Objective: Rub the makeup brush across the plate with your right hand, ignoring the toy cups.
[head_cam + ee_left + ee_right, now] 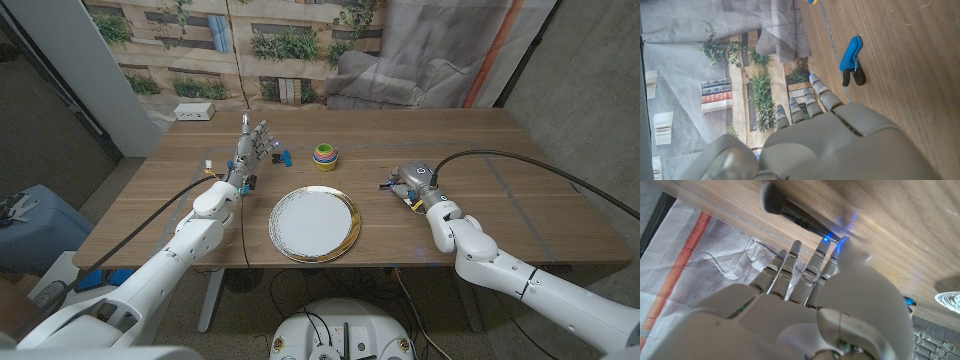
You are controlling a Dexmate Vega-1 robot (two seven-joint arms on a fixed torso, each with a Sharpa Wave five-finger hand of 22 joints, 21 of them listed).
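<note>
Brush in my right fingers, plate apart from them.
I see the black brush (792, 212) held between my right thumb and fingertips (796, 245), bristle head blurred. The white, gold-rimmed plate (314, 224) lies flat, well off from those fingers.

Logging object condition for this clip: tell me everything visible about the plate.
The plate is round, white in the middle with a gold, shiny-looking rim, and appears bare. It lies flat on the wooden table, near the front edge, between the two arms. Nothing touches it; the right hand is off to its side, apart from it.
</note>
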